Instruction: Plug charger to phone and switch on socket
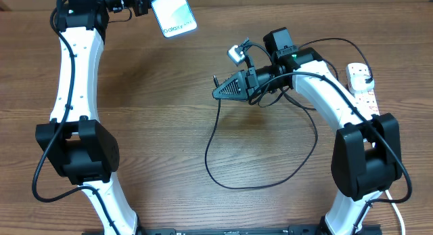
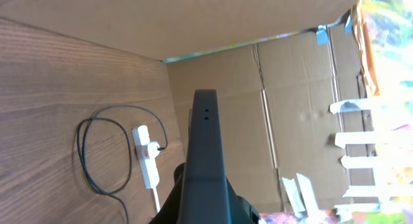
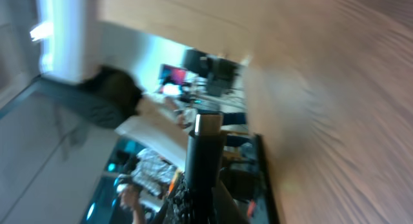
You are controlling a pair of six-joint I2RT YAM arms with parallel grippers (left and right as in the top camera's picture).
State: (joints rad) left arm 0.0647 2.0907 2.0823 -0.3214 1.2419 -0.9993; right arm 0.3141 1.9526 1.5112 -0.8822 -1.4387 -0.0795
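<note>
Looking down on a brown wood-grain table (image 1: 149, 126), the overhead view shows two white-and-black robot arms reaching in from the bottom edge.

In the upper left of the frame, the left gripper (image 1: 144, 5) is clamped shut on a slim rectangular smartphone (image 1: 174, 17) with a lit blue-white screen. It holds the smartphone up off the table, tilted. In the left wrist view the smartphone appears edge-on as a dark slab rising from the fingers, with stacked brown cardboard boxes (image 2: 290, 101) behind it.

Just right of centre, the right gripper (image 1: 216, 87) points left with its jaws pressed together on the end of a long thin black charger cable (image 1: 207, 152). The right wrist view is badly blurred. It shows a dark narrow connector (image 3: 206, 124) with a pale tip standing up between the fingers.

From the right gripper the charger cable drops into a wide loose loop across the lower middle of the table. It then runs back up under the right arm.

At the right edge lies a white elongated power strip (image 1: 362, 82) with red markings. The right arm's forearm and elbow cover its lower part. A plug sits in its upper end.

The smartphone and the connector are well apart, with bare wood between them.
</note>
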